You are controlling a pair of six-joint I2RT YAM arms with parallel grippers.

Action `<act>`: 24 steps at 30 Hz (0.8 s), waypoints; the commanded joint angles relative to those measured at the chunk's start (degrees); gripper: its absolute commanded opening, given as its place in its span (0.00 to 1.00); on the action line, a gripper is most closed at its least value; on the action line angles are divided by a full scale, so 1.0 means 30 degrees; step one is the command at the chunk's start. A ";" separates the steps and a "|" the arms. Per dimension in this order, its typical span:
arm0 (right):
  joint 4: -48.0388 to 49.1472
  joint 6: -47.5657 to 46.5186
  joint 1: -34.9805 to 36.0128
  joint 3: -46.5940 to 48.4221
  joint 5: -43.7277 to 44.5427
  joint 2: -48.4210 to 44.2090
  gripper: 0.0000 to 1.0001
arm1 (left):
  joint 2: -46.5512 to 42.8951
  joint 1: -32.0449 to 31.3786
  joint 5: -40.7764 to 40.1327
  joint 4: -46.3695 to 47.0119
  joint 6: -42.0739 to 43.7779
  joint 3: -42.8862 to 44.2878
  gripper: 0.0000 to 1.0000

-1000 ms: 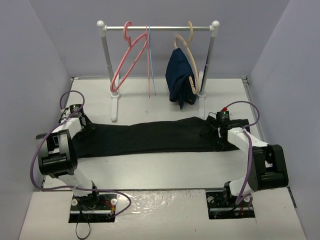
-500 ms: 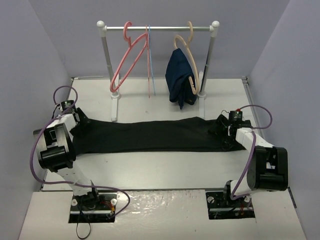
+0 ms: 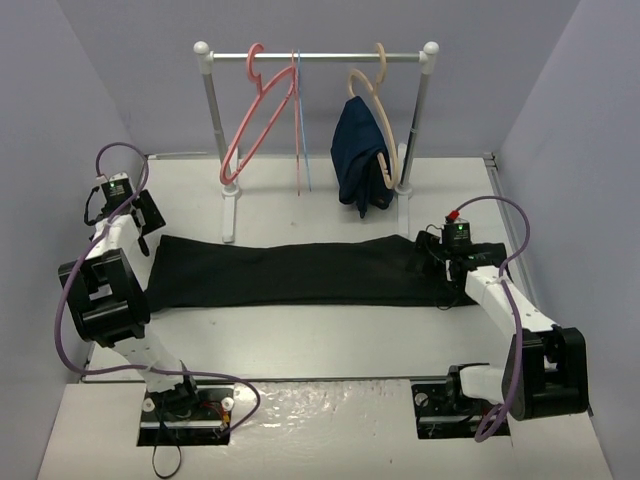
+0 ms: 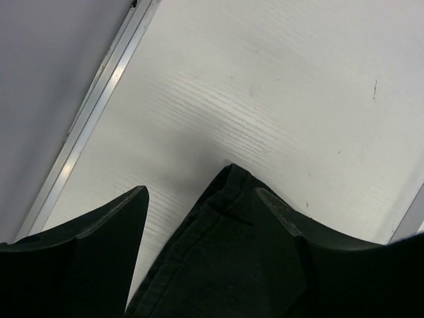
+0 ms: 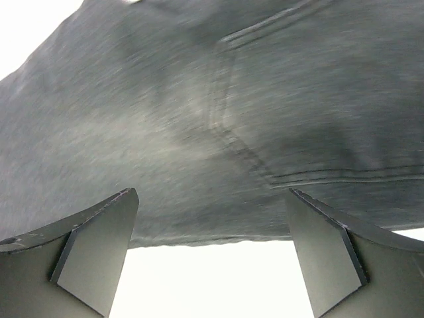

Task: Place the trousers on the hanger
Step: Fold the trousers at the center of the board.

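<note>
Trousers (image 3: 290, 272) lay flat on table (image 3: 330, 335); hanger (image 3: 253, 66) hung on rail (image 3: 320, 57). L gripper (image 4: 199, 193) fingers apart over trouser end; R gripper (image 5: 212, 193) wide apart, nothing clamped.

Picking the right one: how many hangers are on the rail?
4: a pink hanger at the left, a thin pink and a thin light-blue hanger near the middle, a tan hanger at the right holding a navy garment. The edge-on blue one may hide another.

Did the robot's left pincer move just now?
Yes. The left pincer has drifted left and toward the back wall, ending up farther from the left foot of the clothes rail.
</note>
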 commanded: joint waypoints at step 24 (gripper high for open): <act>0.0175 -0.0757 0.0283 -0.0292 -0.0786 -0.0869 0.91 | 0.0749 0.0678 0.3337 -0.0888 0.2045 -0.0342 0.38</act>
